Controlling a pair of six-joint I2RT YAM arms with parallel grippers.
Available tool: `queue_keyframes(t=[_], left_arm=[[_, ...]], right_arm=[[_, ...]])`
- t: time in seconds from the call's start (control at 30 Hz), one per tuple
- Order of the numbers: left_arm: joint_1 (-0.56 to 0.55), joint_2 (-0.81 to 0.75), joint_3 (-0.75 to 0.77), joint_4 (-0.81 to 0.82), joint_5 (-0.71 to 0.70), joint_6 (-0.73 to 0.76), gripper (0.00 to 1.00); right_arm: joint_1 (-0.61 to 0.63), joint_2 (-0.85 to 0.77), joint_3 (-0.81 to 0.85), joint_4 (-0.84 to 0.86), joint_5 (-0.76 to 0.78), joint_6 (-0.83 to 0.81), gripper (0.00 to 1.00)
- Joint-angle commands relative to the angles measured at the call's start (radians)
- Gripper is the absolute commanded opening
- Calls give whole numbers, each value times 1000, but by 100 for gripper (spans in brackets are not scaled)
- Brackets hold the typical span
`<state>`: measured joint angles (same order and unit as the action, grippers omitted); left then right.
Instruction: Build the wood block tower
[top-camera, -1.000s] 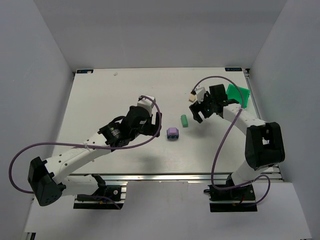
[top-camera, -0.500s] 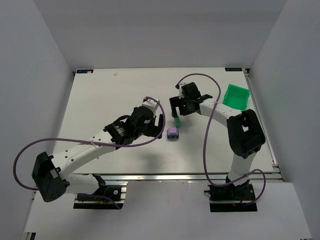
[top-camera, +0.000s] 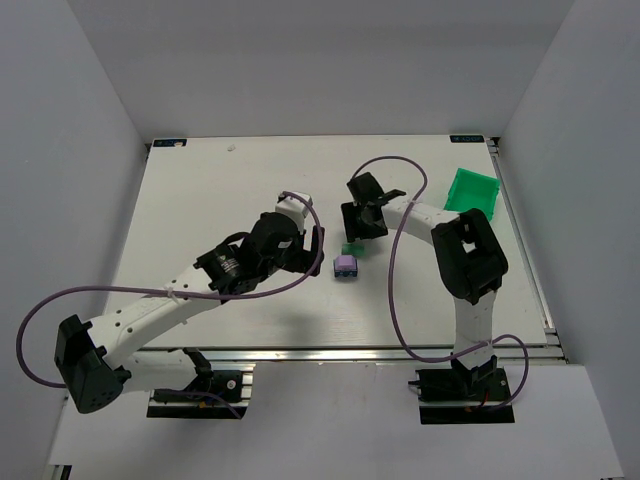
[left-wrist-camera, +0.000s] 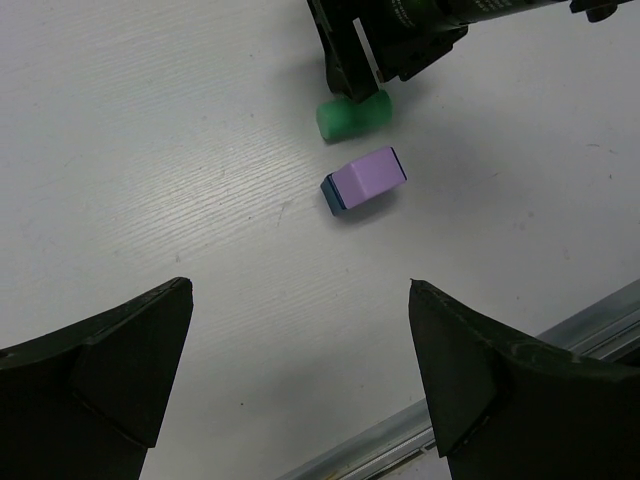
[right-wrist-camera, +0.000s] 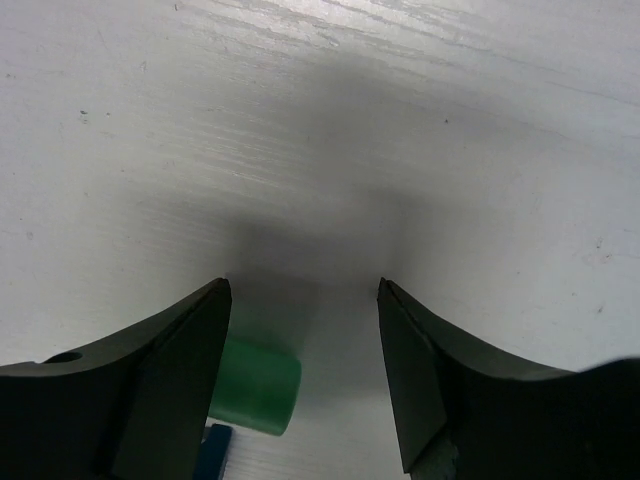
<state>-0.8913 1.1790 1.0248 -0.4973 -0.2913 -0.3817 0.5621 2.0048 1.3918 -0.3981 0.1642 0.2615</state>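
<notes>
Low over the table (top-camera: 200, 190), the right claw (right-wrist-camera: 303, 295) is spread wide. The green block (right-wrist-camera: 255, 385) lies beside its fingers, unclamped, probably being lined up for a pick. The purple block (left-wrist-camera: 365, 175) sits on the blue block (left-wrist-camera: 331, 195) just beside it. The left claw (left-wrist-camera: 300, 295) hovers nearby, open and empty.

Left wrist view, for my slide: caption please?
Open left claw above the purple-on-blue stack; right claw at the mint green block.

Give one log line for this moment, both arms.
left fingers open, holding nothing | right fingers open at mint green block | lilac block on dark blue block
</notes>
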Motion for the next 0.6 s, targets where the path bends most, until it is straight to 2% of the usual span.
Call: queue_keyframes(t=[0.0, 0.2, 0.33, 0.47, 0.57], left_arm=[[3, -39, -6, -9, -17, 1, 98], [3, -36, -9, -6, -5, -2, 98], [3, -33, -11, -7, -8, -5, 98], [3, -39, -12, -9, 0, -8, 98], [2, -50, -19, -10, 0, -6, 98]], right_arm=[[7, 0, 15, -27, 38, 38, 66], [-5, -24, -11, -24, 92, 61, 69], [-22, -37, 19, -15, 63, 24, 73], [-50, -80, 21, 25, 25, -75, 73], [-86, -158, -69, 123, -40, -164, 78]])
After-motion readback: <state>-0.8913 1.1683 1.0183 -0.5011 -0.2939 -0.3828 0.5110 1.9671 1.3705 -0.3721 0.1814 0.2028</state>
